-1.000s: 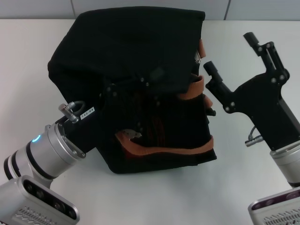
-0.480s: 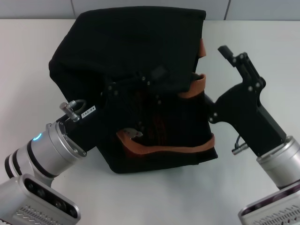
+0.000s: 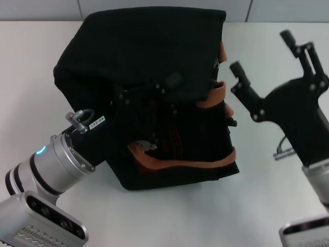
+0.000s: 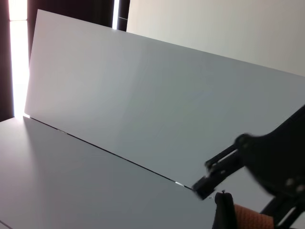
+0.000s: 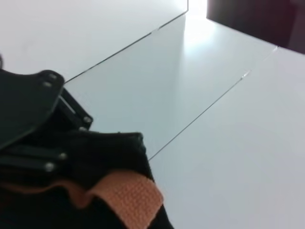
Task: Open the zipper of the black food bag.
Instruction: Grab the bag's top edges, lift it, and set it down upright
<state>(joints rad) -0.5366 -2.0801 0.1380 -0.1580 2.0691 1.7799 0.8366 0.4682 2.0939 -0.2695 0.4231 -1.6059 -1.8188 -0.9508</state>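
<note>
Right gripper [image 3: 267, 50]: fingers spread wide, nothing between them. It sits just beside the black food bag [image 3: 144, 62] on the bag's right side, clear of the fabric; the lower finger [image 3: 241, 77] is near the orange-brown straps [image 3: 216, 95] but not touching.

Left gripper [image 3: 146, 110]: pushed into the front of the bag, linkage dark against dark fabric. The fingers are clamped nearly shut; can't tell what they contact.

Bag lies slumped on the white table [image 3: 288, 175], at centre of the head view. A second strap [image 3: 180, 163] loops along the near lower edge. A small silvery bit [image 3: 217, 63] shows on the right edge near the upper strap; can't confirm it's the zipper pull, zip line not readable.

Right wrist view: black fabric [image 5: 114, 157] and strap [image 5: 128, 195] close up, table behind. Left wrist view: mostly table and wall, and the other arm's gripper [image 4: 224, 169].
</note>
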